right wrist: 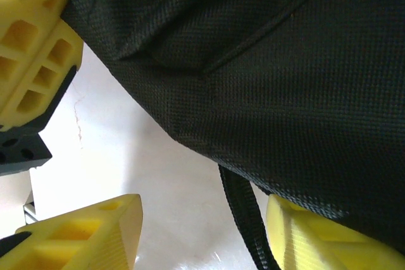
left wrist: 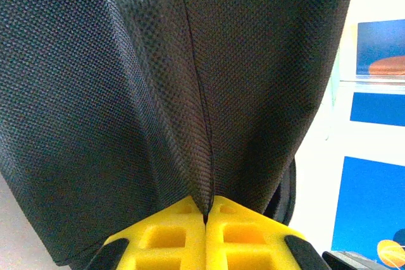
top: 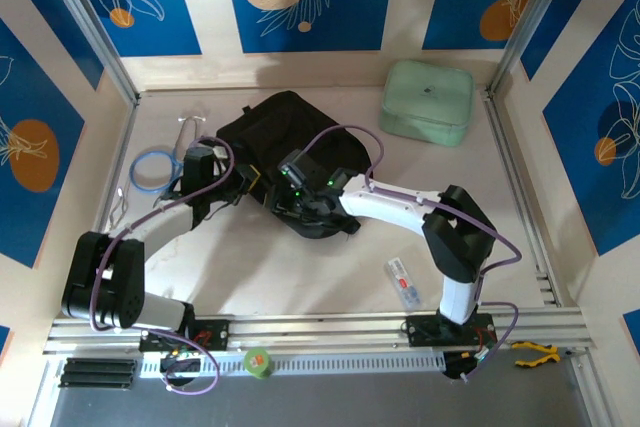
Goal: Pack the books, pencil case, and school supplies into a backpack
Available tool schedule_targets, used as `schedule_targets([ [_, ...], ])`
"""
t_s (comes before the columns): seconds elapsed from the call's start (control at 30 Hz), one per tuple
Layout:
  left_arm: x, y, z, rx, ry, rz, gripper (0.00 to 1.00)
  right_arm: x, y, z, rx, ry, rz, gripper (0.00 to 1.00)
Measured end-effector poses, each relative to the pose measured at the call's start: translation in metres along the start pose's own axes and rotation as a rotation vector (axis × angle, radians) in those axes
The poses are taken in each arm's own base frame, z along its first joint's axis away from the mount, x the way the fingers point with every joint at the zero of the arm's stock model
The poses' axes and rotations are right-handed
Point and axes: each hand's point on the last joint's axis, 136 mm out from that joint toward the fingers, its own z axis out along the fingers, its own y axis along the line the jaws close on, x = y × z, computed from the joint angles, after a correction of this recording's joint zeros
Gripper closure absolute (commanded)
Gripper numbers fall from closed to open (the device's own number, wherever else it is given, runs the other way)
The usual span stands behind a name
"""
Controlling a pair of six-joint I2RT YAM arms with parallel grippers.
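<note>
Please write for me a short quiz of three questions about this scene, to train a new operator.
1. True or false: the left pincer is shut on fabric of the backpack.
2. Where does the pencil case lie? A) inside the backpack B) on the table, at its far right C) in the left pincer
3. Fill in: the right pincer is ____.
Key: 1 true; 2 B; 3 open.
</note>
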Motion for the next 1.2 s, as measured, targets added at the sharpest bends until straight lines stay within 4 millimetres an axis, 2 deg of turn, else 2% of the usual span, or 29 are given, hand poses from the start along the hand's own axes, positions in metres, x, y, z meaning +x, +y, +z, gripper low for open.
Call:
schedule_targets([
  [0.07, 0.0, 0.0, 0.0, 0.0, 0.001, 0.0, 1.0, -0.001, -0.001, 0.0, 0.007, -0.006, -0.003, 0.49],
  [0.27, 0.0, 0.0, 0.0, 0.0, 0.001, 0.001, 1.0, -0.002, -0.003, 0.006, 0.017, -0.003, -0.023, 0.66],
  [0.47, 0.0, 0.0, 0.001, -0.002, 0.002, 0.0, 1.0, -0.001, -0.007, 0.01, 0.033, 0.001, -0.026, 0.98],
  [0.5, 0.0, 0.0, 0.001, -0.001, 0.002, 0.0, 1.0, -0.002, -0.007, 0.01, 0.034, -0.001, -0.026, 1.0],
  [0.7, 0.0, 0.0, 0.003, -0.011, 0.007, 0.007, 1.0, 0.002, -0.018, 0.007, 0.055, -0.004, -0.035, 1.0],
  [0.87, -0.002, 0.003, 0.009, -0.029, 0.016, 0.018, 1.0, 0.012, -0.044, -0.007, 0.097, -0.016, -0.036, 1.0],
  [1.2, -0.01, 0.008, 0.03, -0.058, 0.037, 0.045, 1.0, 0.038, -0.103, -0.05, 0.215, -0.025, -0.028, 1.0],
])
